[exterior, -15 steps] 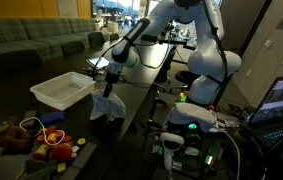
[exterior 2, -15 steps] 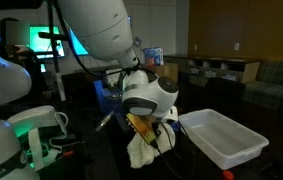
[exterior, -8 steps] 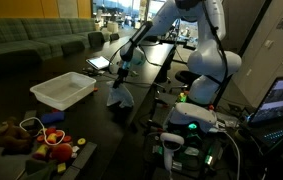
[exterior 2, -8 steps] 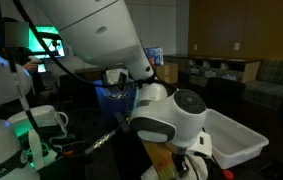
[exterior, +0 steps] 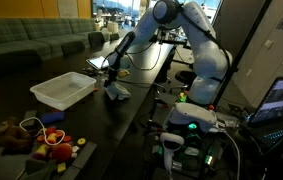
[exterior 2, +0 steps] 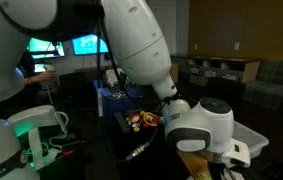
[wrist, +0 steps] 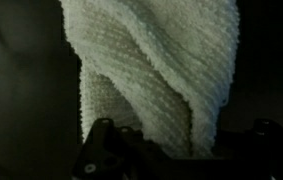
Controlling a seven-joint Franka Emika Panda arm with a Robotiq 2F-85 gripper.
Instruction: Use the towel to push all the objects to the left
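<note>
Right up against the wrist lens, one white knitted towel [wrist: 151, 70] fills the middle half of the picture, and its folds run down between the dark fingers of the pincer [wrist: 181, 150], which is clenched on the cloth. Nothing else of the scene gets into that view!

Pull back to an exterior view and the single arm reaches down to the dark desk [exterior: 111, 125], with the towel [exterior: 118, 91] bunched at the pincer's tip and touching the surface. Just beside it sits one white bin [exterior: 63, 90]. Nearer the camera, well apart from the towel, lies one heap of toys [exterior: 31, 138] in red, yellow and brown, too jumbled to count.

From the opposite side, the robot's wrist blocks most of the picture and the towel is all but hidden. That view does show the toys [exterior 2: 141, 120] from behind, a corner of the bin [exterior 2: 253, 140], the blue-lit far end of the desk and lit monitors [exterior 2: 81, 45].

Farther back, a green couch [exterior: 31, 42] lines the wall of a dim lounge, and a laptop [exterior: 281, 100] glows at the edge.
</note>
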